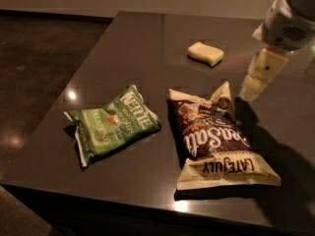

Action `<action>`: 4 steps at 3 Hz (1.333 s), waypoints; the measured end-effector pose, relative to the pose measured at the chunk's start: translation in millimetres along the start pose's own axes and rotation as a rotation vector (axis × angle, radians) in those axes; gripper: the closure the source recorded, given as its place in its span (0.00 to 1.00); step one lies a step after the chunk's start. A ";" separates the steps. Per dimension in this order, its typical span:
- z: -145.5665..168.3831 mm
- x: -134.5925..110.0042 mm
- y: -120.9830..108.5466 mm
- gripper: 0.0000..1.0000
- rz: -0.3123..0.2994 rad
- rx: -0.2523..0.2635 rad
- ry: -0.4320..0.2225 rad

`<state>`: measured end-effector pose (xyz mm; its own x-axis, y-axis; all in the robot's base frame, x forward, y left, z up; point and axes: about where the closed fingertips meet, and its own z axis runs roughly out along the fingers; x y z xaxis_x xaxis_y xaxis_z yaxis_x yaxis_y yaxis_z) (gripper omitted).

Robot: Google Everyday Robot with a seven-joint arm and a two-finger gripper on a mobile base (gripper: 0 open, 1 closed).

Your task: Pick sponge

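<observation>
The tool (255,83) hangs over the right side of the table (138,48), near the brown bag's (216,136) top corner. Spread or pressed together? Spread. The sponge (205,53) lies alone toward the far side, left of the tool and apart from both bags. The danger: a low sweep could clip that bag corner, or shove the soft sponge away rather than straddle it.

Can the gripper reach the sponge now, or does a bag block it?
Probably yes. The gripper hangs beside the sponge, with only bare table between them. The brown bag and the green bag lie nearer the camera, off that path.
</observation>
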<state>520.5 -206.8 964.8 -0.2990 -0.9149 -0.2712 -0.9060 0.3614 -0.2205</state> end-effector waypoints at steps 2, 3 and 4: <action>46.6 -16.3 -64.0 0.00 0.135 0.008 -0.034; 62.4 -18.2 -81.4 0.00 0.183 0.007 -0.041; 77.7 -19.3 -100.4 0.00 0.255 0.006 -0.064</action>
<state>640.6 -211.5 919.4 -0.4974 -0.7810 -0.3777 -0.8021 0.5799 -0.1427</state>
